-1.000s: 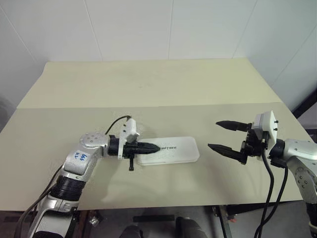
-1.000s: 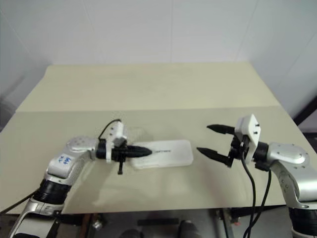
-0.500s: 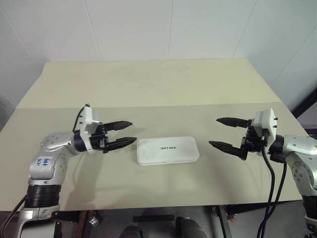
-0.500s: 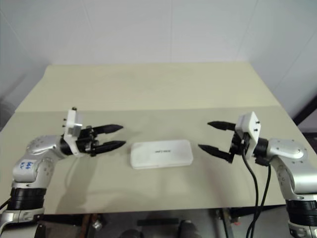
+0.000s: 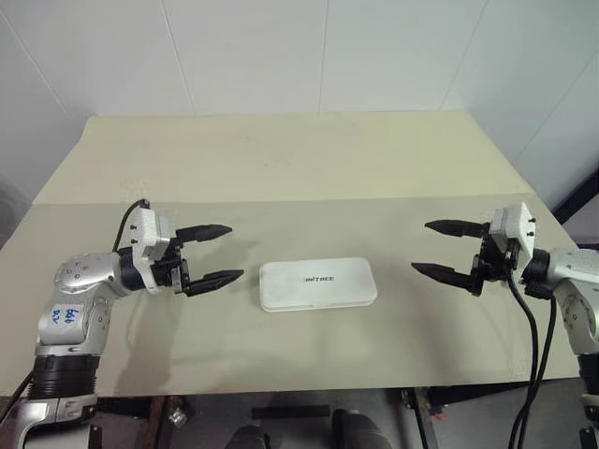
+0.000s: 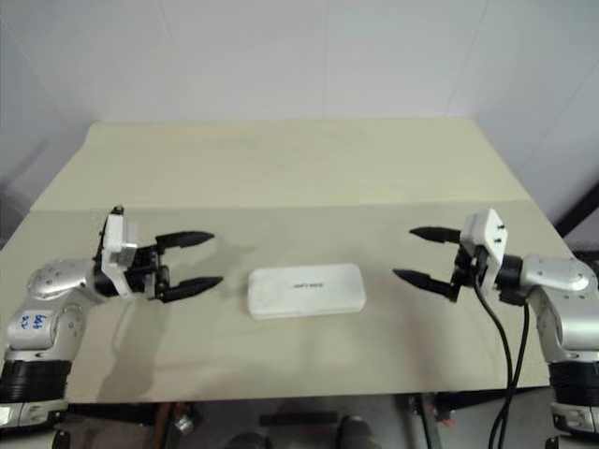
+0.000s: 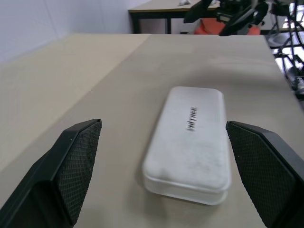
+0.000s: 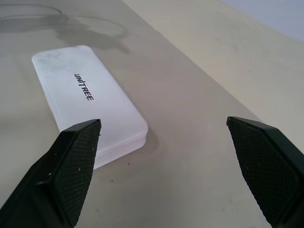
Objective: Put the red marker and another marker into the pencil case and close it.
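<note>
The white pencil case [image 5: 318, 283] lies flat in the middle of the table with its lid down and the dark lettering on top. The red marker and the other marker are hidden from view. My left gripper [image 5: 235, 251] hovers open a short way left of the case, pointing at it, with nothing between its fingers [image 7: 71, 175]. My right gripper [image 5: 421, 246] hovers open to the right of the case, also aimed at it and empty. Both wrist views look along the case [image 8: 88, 104] from its two ends.
The beige table [image 5: 299, 159] has a seam across its width behind the case, with bare surface beyond it up to the white wall. Its front edge [image 5: 309, 379] runs just below both arms. A black cable [image 5: 524, 355] hangs from the right wrist.
The left gripper, shut with its tips on the case's left end, drew back to the left and opened. The right gripper drifted slightly right, still open. The case stayed put.
</note>
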